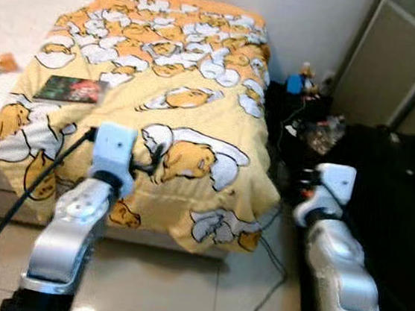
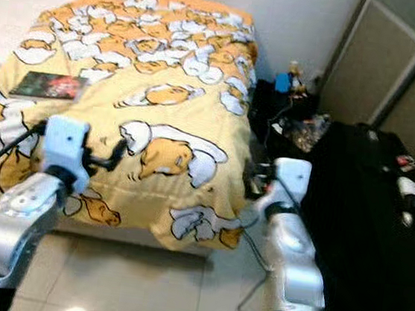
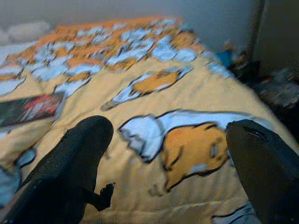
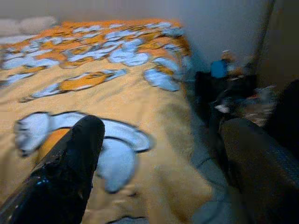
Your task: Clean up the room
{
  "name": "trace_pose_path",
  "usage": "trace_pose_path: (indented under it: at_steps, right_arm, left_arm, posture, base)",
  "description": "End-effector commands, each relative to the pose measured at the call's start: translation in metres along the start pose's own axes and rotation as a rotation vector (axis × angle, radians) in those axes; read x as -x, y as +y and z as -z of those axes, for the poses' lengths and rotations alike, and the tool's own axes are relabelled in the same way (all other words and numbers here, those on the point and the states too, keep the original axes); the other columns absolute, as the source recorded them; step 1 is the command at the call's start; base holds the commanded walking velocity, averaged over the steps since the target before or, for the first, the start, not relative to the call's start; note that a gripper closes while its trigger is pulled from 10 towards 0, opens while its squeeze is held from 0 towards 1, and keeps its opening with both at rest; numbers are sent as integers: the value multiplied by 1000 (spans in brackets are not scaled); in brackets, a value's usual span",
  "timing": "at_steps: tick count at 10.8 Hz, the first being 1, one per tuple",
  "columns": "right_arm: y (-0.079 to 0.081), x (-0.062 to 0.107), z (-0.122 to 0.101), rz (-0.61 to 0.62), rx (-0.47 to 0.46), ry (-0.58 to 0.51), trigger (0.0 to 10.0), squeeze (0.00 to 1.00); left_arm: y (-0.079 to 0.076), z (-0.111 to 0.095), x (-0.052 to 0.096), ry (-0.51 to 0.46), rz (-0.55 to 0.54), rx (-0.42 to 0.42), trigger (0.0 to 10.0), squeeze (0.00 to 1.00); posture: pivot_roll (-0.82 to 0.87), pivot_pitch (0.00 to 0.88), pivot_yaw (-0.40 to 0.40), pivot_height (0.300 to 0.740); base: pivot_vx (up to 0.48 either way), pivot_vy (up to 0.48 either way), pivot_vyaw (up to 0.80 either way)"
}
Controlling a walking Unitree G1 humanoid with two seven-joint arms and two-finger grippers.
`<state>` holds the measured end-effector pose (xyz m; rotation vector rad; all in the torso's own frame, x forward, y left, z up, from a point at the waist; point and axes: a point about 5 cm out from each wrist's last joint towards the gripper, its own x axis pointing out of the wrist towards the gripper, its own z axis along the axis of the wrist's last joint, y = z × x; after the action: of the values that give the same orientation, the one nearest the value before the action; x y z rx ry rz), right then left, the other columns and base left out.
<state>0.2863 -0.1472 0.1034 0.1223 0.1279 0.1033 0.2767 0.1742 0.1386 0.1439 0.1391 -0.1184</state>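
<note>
No readable text, labels, brands or numbers anywhere. Candidates checked:
- book on the duvet, beyond the left gripper and off to its left: dark cover with a red patch, any print is blurred out.
- orange packet on the white sheet, further left of that gripper: too small to read.
- blue item by the wall, ahead of the right gripper: no legible marking.
- duvet shows cartoon egg pattern, no lettering.

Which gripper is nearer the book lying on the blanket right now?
Left. The left gripper is over the blanket's foot end, short of the book. The right gripper is off the bed's far side, by the dark clutter.
</note>
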Motion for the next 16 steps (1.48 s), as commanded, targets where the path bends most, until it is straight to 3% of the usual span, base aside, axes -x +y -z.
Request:
trace_pose_path:
  at_steps: [1,5,13,16]
  right_arm:
    - [-10,1,-5,34,3,-23,10000,0]
    - [-9,1,-4,50,6,-28,10000,0]
    - [-11,4,2,62,8,2,10000,0]
    - [-12,5,5,86,5,26,10000,0]
  left_arm:
    - [-5,-5,-3,-23,27,-2,10000,0]
    - [-1,-6,-8,-28,35,-19,10000,0]
    - [4,3,-2,-23,18,-2,10000,0]
    - [1,-1,-2,-52,34,41,10000,0]
  posture:
    - [-20,0,25,740]
    - [-29,0,32,740]
    - [-27,0,27,740]
    - [-33,0,29,740]
  base:
    - [337,0,0]
    - [340,0,0]
    - [360,0,0]
    - [202,0,0]
